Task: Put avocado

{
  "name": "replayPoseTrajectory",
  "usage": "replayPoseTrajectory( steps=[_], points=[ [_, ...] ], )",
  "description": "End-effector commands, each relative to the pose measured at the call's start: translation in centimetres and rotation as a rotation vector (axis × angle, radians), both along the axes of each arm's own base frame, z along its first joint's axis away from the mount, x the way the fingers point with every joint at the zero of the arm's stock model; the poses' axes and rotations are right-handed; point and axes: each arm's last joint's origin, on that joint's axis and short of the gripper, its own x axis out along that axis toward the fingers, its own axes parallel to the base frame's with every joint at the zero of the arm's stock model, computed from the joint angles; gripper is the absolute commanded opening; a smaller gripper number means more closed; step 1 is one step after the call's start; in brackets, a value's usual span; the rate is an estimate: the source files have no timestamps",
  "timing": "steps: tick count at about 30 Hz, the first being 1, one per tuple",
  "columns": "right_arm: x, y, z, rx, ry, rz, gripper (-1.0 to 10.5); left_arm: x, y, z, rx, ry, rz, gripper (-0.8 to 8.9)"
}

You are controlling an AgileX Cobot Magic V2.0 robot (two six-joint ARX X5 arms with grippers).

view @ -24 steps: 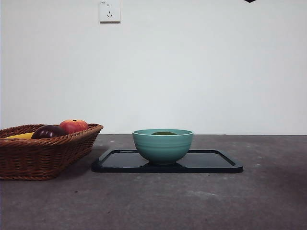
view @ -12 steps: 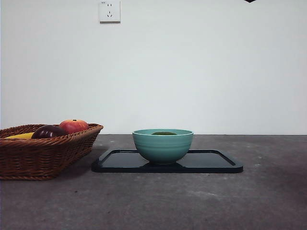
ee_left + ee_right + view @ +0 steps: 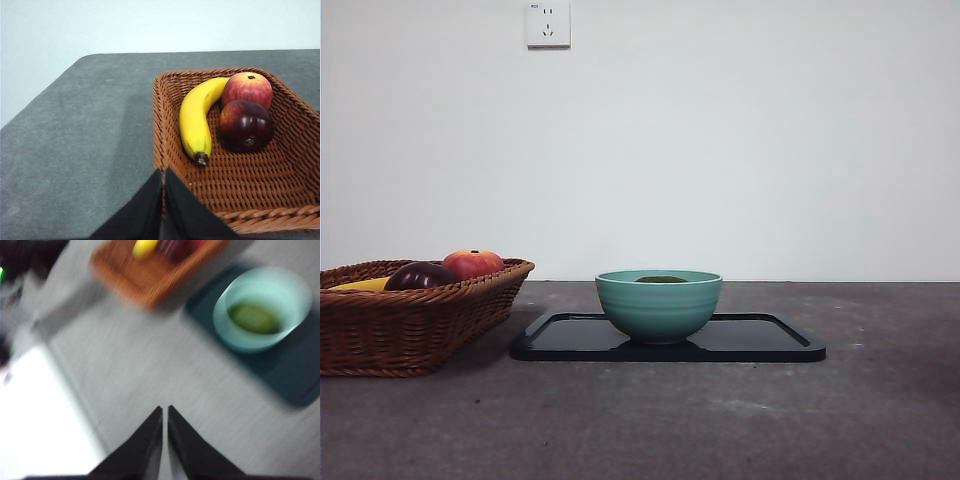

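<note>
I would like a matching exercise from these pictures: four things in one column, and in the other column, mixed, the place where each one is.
Things:
1. avocado
2. banana
3. green bowl
4. left gripper

Places:
a. on the black tray
b. above the near corner of the wicker basket, jaws together
c. inside the bowl
d. lying in the basket, beside the red apple and the dark maroon fruit

Pairs: 1-c, 2-d, 3-a, 4-b
</note>
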Motion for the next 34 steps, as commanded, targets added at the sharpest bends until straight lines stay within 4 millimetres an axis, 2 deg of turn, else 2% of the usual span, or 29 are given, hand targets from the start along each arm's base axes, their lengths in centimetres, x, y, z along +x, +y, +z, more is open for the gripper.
replayPoseTrajectory(
  steps=[1,4,6,14,19,24,30,34],
  points=[
    [0.6,-1.4,1.3,0.078,-0.185,-0.089,0.1,0.1,0.0,-0.8,-0.006,0.026,-0.001,0.08],
    [0.5,-3.6,1.1,0.133,-0.317,-0.240,0.1,0.1,0.0,-0.8,-0.006,0.026,-0.001,0.08],
    [0.4,-5.0,0.2,0.141,-0.388,-0.340,0.1,0.1,0.0,-0.8,-0.006,0.026,-0.001,0.08],
    [-0.3,-8.2,-6.5,0.121,-0.605,-0.658,0.1,0.1,0.0,-0.8,-0.006,0.026,-0.001,0.08],
    [-1.1,-8.8,-10.5,0.108,-0.695,-0.787,0.1,0.1,0.0,-0.8,-0.006,0.026,-0.001,0.08],
    [-1.5,-8.9,-13.7,0.110,-0.700,-0.824,0.1,0.1,0.0,-0.8,-0.006,0.026,-0.001,0.08],
    [-1.6,-8.9,-16.5,0.125,-0.663,-0.834,0.1,0.1,0.0,-0.8,-0.006,0.026,-0.001,0.08],
    [-1.7,-8.9,-17.4,0.112,-0.624,-0.844,0.1,0.1,0.0,-0.8,-0.006,0.026,-0.001,0.08]
  ],
)
